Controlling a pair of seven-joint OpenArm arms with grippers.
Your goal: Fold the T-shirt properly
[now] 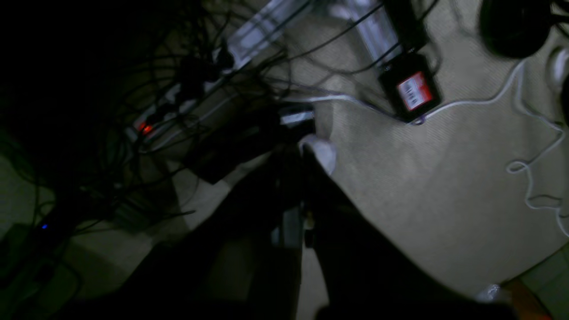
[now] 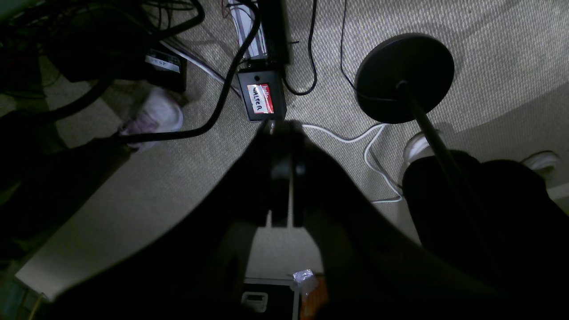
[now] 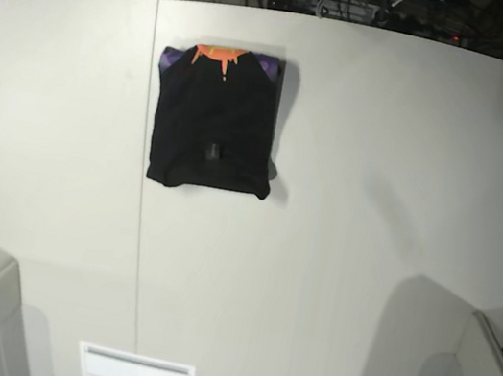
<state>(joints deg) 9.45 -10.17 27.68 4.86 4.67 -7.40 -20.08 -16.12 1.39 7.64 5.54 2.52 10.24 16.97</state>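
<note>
1. Lying on the white table [image 3: 336,261], the T-shirt [image 3: 214,123] is a compact, nearly square black bundle in the far-left part of the base view, with a purple and orange print showing along its far edge. Neither arm is near it; only two pale arm sections sit at the near corners of that view.
2. Left gripper [image 1: 306,155]: jaws pressed together, nothing between them, aimed at the carpet [image 1: 422,178] off the table. Right gripper [image 2: 284,133]: likewise closed and empty, over the carpet and loose cables [image 2: 355,138].
3. Judgement: the fold looks finished and the right arm appears parked, while the left is still moving.
4. Risks: the near-right corner of the bundle bulges slightly, so layers could slacken and spring open if nudged. Any return pass with closed jaws could drag the top layer and spoil the fold.
5. Hard to make out: both wrist views are dark, and the left one blurred, so fingertip outlines are vague. Layer count and tucked sleeves are hidden. A small mark at the shirt's centre is too small to identify.
</note>
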